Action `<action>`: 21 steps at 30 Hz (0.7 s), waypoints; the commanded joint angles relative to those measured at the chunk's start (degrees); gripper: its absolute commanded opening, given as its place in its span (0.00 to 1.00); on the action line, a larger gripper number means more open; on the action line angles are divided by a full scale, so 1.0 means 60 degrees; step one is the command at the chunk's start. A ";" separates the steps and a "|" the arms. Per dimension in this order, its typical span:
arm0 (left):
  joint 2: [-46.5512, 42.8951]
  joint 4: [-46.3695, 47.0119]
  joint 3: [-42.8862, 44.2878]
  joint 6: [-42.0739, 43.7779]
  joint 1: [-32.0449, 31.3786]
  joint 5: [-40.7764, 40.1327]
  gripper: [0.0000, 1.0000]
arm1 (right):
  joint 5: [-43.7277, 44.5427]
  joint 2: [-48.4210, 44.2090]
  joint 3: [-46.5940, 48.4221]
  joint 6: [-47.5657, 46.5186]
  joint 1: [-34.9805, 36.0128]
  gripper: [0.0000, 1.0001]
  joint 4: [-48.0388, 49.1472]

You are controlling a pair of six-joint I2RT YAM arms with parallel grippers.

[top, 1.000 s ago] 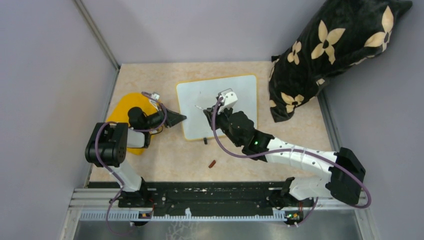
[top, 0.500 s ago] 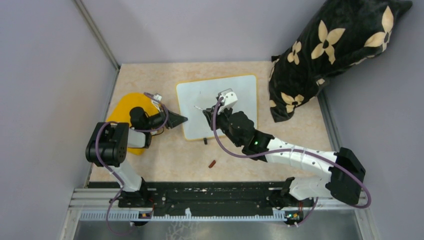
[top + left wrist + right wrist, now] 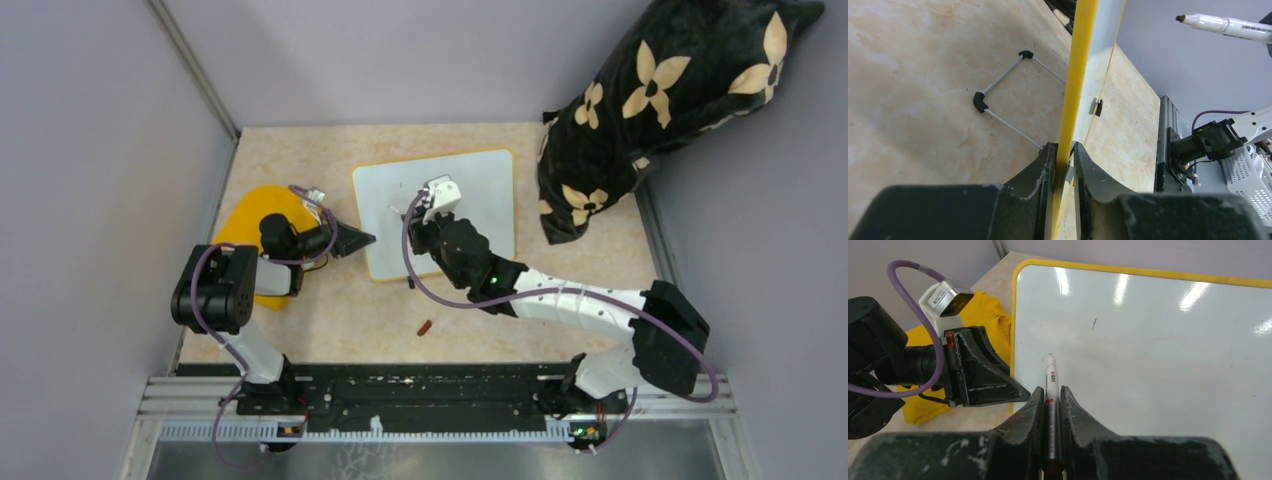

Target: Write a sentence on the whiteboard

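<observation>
Left of the whiteboard lies a crumpled yellow cloth, probably kept at hand for wiping. From over it the left gripper reaches to the whiteboard's left edge, and its fingers are clenched on the thin yellow rim, one on each face. I judge this is to pin the board so that it does not slide under the pen. The whiteboard itself stands tilted up in the middle of the table. Its face is bare apart from a small dark tick and faint smears, and no word of the sentence can be read.

Over the board's left part, the right gripper grasps a white marker lengthwise. The tip points ahead at the board, poised to start a line. The tip does not touch it yet. Below the whiteboard's near edge lies a small reddish cap, likely the marker's. Right of the whiteboard leans a black cushion with cream flowers.

The table is a pale beige, marbled surface. It is enclosed by plain grey-lilac walls.
</observation>
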 commanded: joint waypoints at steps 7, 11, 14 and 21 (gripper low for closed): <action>-0.0113 -0.0288 -0.0040 0.0451 -0.0085 -0.0023 0.21 | 0.0584 0.0746 0.1051 -0.0402 0.0063 0.00 0.1118; -0.0163 -0.0325 -0.0040 0.0469 -0.0085 -0.0030 0.20 | 0.0690 0.0981 0.1229 -0.0496 0.0054 0.00 0.1261; -0.0198 -0.0377 -0.0040 0.0498 -0.0085 -0.0052 0.20 | 0.0721 0.1158 0.1365 -0.0534 0.0040 0.00 0.1302; -0.0211 -0.0392 -0.0040 0.0517 -0.0085 -0.0053 0.19 | 0.0750 0.1461 0.1581 -0.0408 -0.0062 0.00 0.1392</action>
